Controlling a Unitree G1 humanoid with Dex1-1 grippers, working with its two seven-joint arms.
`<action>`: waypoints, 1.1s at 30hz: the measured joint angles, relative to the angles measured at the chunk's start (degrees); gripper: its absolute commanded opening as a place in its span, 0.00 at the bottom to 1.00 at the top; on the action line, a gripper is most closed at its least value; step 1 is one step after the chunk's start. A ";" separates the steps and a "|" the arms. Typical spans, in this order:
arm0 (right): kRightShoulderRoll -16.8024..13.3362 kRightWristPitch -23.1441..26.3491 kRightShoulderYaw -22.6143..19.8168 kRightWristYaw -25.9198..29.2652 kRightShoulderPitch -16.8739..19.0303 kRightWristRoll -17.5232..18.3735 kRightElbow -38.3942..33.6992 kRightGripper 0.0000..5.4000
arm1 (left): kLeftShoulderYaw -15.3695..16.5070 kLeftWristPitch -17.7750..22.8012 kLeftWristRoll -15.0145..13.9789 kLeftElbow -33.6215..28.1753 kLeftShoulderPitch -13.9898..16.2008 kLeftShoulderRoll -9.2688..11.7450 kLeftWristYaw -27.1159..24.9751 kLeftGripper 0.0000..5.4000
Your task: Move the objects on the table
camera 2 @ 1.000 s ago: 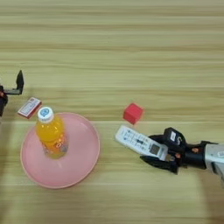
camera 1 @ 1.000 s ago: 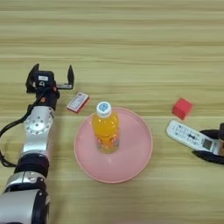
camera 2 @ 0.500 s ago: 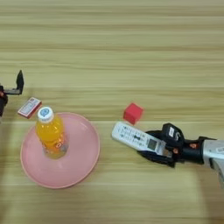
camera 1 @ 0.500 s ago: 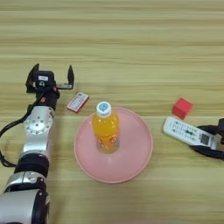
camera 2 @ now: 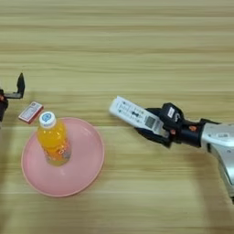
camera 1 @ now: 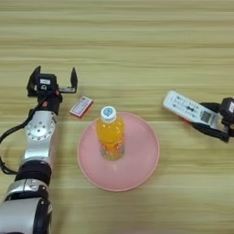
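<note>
Right gripper (camera 2: 157, 129) clamps one end of the remote (camera 2: 132, 112), carrying it leftward just above the table (camera 2: 137, 45), beside the pink plate (camera 2: 87, 171) where the orange bottle (camera 2: 53, 139) stands. A level, low carry should clear the bottle. Farther off, the left gripper (camera 1: 51, 82) rests spread open near a small red packet (camera 1: 81, 106).

We look steeply down on the bench (camera 1: 137, 36) from two side-by-side head cameras, close enough that wood fills both pictures. Our left eye reaches further left, our right eye further right. Both share the middle: the pink plate (camera 1: 141, 171), the bottle (camera 2: 53, 141) and the remote (camera 2: 134, 113).
</note>
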 measured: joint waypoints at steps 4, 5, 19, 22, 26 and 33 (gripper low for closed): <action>2.55 3.83 2.07 -2.80 -3.68 -0.82 -2.35 0.53 | -0.01 -0.11 0.00 0.18 -0.05 0.00 0.03 1.00; 3.47 4.81 2.63 -3.77 -4.97 -1.17 -2.65 0.53 | -0.01 -0.15 0.00 0.31 -0.07 0.01 0.03 1.00; 16.68 7.11 8.35 -13.50 -18.39 -6.61 12.51 0.53 | -0.01 -0.45 0.00 0.62 -0.15 0.00 -0.03 1.00; 17.80 6.85 8.82 -14.12 -19.52 -7.69 16.10 0.53 | -0.01 -0.45 -0.01 0.53 -0.15 -0.01 -0.03 1.00; 19.57 5.69 9.34 -14.69 -20.29 -8.83 21.19 0.53 | -0.03 -0.45 -0.01 0.36 -0.14 -0.03 -0.03 1.00; 21.83 3.41 10.93 -14.59 -20.51 -10.74 26.89 0.53 | -0.02 -0.45 -0.01 0.27 -0.14 -0.04 -0.04 1.00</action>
